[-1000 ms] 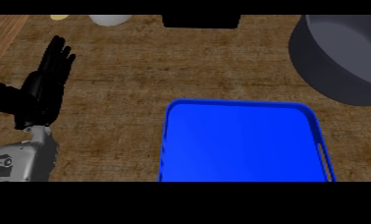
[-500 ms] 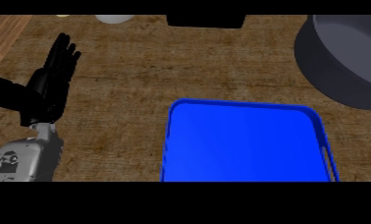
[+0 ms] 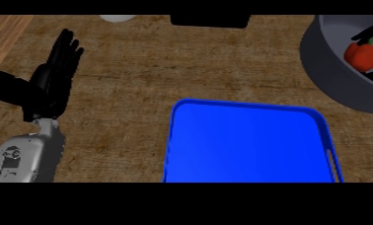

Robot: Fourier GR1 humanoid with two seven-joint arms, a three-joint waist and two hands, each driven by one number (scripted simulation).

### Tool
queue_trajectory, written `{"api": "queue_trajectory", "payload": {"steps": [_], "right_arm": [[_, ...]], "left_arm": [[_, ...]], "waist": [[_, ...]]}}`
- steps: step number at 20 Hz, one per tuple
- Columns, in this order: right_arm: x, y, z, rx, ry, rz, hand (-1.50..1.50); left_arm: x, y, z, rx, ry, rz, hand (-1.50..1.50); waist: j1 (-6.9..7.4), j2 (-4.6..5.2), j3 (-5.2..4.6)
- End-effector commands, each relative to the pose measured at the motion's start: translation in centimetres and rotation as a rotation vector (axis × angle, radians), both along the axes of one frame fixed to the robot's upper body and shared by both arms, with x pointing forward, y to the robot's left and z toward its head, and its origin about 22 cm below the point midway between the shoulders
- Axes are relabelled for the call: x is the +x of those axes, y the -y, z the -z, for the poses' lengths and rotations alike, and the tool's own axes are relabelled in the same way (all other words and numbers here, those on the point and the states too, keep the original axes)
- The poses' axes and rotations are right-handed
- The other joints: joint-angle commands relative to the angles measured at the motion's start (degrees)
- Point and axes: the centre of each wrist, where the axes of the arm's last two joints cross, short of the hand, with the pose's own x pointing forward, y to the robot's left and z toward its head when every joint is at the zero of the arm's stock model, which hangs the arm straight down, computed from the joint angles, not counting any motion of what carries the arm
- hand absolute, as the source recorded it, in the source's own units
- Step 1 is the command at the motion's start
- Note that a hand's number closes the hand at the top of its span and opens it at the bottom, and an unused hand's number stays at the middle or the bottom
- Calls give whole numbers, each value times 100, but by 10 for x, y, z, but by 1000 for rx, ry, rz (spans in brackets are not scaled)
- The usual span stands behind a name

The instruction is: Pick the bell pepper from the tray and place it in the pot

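Brown textured counter (image 3: 146,95), lighter wood strip (image 3: 10,36) at far left. White rounded object (image 3: 116,18) cut off at top edge; black block (image 3: 209,20) right of it, apart.

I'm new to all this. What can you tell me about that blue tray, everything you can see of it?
The tray is bright blue and rectangular, with rounded corners and a low raised rim, and it looks like smooth plastic. A narrow slot handle shows along its right side. It lies flat on the brown, wood-grained counter, low and right of centre in the view, with its near end cut off by the view's edge. Nothing shows on its visible floor, and only the counter touches it.
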Motion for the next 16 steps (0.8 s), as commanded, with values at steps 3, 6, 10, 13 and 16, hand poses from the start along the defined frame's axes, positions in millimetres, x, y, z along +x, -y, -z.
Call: {"api": "queue_trajectory", "payload": {"steps": [3, 6, 10, 13, 16], "right_arm": [[1, 3, 19, 91, -205, -87, -150], [12, -14, 26, 202, -235, -176, -150], [13, -11, 24, 465, -196, -235, -150], [11, 2, 10, 588, -183, -246, -150], [-1, 25, -2, 662, -209, -198, -150]], "left_arm": [[-10, -3, -4, 4, 2, 17, 0], [-4, 10, -1, -5, 0, 13, 0], [-3, 1, 4, -1, -2, -1, 0], [2, -3, 0, -7, -5, -11, 0], [-6, -3, -4, -16, -2, -23, 0]], "waist": [[80, 4, 9], [34, 17, 11], [-1, 36, 14], [-70, 30, 14], [-2, 17, 19]]}}
